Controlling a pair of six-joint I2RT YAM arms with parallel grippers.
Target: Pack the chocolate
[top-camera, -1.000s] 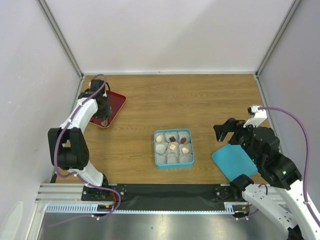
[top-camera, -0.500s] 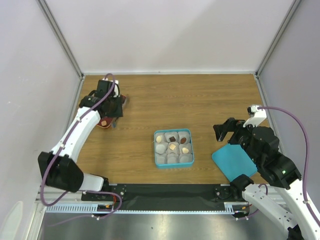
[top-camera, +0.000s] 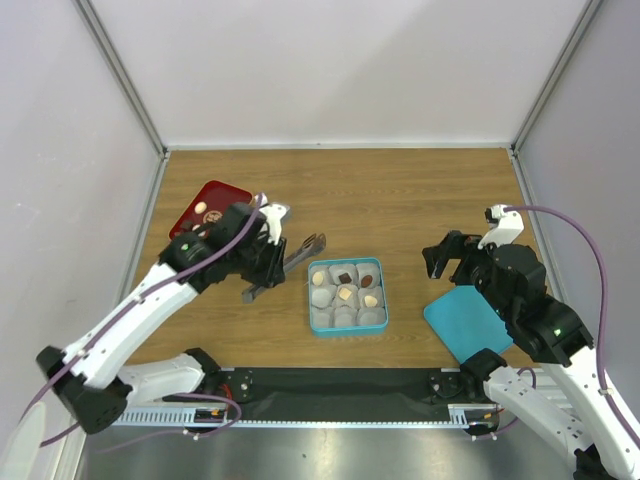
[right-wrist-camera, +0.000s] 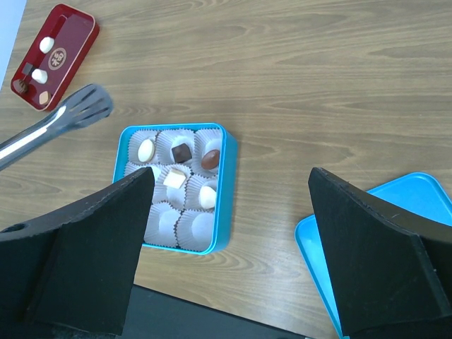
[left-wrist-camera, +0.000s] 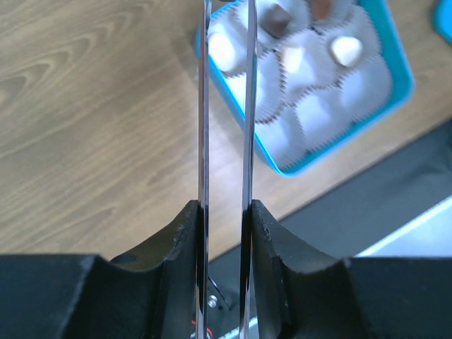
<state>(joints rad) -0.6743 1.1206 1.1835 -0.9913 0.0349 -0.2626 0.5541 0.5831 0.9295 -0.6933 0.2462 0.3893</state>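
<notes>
A wooden table (top-camera: 400, 200) is filling the middle of the overhead view, its grain running side to side. Plain pale walls are closing it in: a back wall (top-camera: 340, 70), a left wall (top-camera: 50, 180) and a right wall (top-camera: 600, 120), with thin metal strips (top-camera: 122, 75) running down the two far corners. Soft, even light is falling on the wood, casting only faint shadows. Along the near edge a black strip (top-camera: 340, 382) is lying across the table, a slotted aluminium rail (top-camera: 120, 385) is running along just below it, and a brushed steel sheet (top-camera: 330, 455) is stretching below.
</notes>
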